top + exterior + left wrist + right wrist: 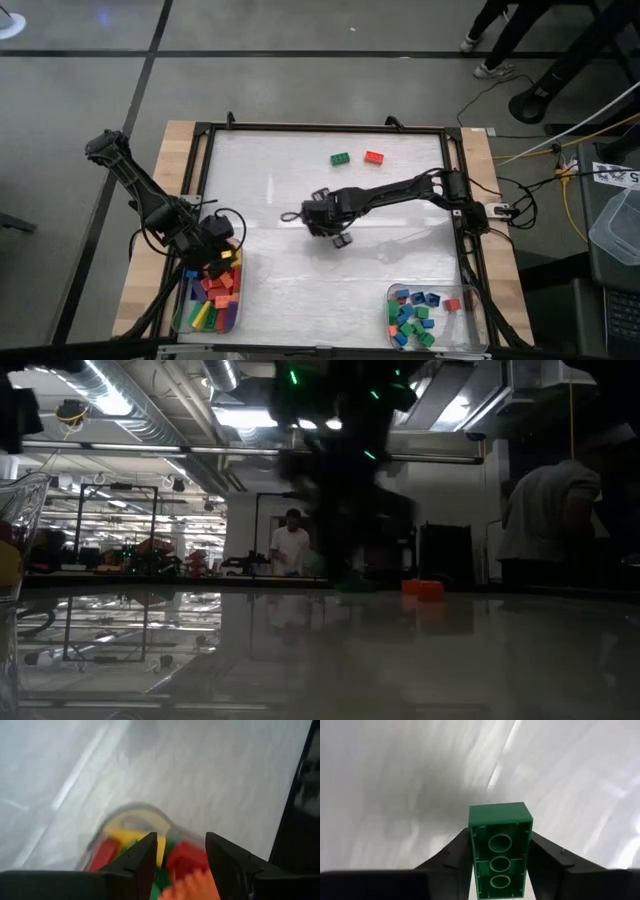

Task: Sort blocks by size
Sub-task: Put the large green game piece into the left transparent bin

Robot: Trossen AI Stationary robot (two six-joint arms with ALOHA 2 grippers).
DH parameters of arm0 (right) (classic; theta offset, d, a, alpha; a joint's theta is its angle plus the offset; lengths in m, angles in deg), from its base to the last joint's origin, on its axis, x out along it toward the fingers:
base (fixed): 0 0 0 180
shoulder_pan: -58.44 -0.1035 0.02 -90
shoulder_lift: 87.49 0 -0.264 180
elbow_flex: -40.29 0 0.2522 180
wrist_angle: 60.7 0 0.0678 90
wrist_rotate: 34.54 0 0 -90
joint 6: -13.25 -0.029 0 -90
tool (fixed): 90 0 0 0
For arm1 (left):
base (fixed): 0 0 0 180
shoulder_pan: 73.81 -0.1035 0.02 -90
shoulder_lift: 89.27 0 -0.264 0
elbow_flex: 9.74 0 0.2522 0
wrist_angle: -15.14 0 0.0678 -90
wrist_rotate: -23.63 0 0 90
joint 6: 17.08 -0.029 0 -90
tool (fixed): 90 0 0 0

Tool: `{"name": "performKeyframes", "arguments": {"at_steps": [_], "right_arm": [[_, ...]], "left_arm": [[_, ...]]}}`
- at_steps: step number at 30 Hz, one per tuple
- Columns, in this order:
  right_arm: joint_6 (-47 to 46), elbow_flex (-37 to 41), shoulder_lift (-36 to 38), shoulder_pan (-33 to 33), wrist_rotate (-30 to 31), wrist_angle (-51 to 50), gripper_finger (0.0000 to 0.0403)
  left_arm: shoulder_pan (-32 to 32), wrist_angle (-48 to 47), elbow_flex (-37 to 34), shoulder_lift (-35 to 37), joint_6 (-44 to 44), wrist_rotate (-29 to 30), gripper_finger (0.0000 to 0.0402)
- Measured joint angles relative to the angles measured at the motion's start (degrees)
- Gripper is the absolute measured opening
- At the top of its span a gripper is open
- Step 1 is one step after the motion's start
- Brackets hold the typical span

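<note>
From above, your glossy white table carries a green block and a red block (clear trays at both near corners). At table height, people stand beyond. Your left gripper hangs spread over heaped blocks; your right gripper pinches a long green brick, hollow tubes showing.

The surface is a pale, glossy white sheet inside a dark frame, set on a wooden top whose edges show at either side; near its far edge lie a green block and a red block, just beside each other but apart; at the near left corner sits a clear tray of long blocks; at the near right corner another clear tray holds small square ones.
</note>
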Motion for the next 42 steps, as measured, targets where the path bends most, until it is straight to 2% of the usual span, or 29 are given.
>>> {"name": "performKeyframes", "arguments": {"at_steps": [5,9,11,14,17,23,33,42], "right_arm": [[-3.96,-4.81,0.02,-0.02,-0.24,14.19,0.0171],[-5.44,-6.53,0.02,-0.02,-0.24,27.05,0.0157],[-5.47,-6.59,0.02,-0.02,-0.24,32.80,0.0148],[-5.45,-6.61,0.02,-0.02,-0.24,38.82,0.0143],[-5.45,-6.63,0.02,-0.02,-0.24,40.54,0.0152],[-9.97,-6.63,0.02,-0.02,-0.27,38.94,0.0161],[-15.88,-6.63,0.02,-0.02,0.88,33.56,0.0155],[-18.03,-6.61,0.04,-0.02,0.85,33.81,0.0155]], "left_arm": [[0.00,3.62,0.00,0.00,7.93,11.38,0.0155],[-0.15,5.73,0.00,-0.02,17.88,21.36,0.0155],[-0.97,5.61,0.00,0.00,20.75,24.35,0.0155],[-2.99,5.41,0.00,0.00,21.86,24.92,0.0155],[-5.36,5.44,0.00,0.00,21.84,25.00,0.0155],[-10.36,5.88,0.00,0.00,18.81,25.03,0.0155],[-17.27,13.37,0.00,-0.12,11.50,24.94,0.0155],[-21.72,16.28,0.00,-4.86,11.28,23.03,0.0155]]}}
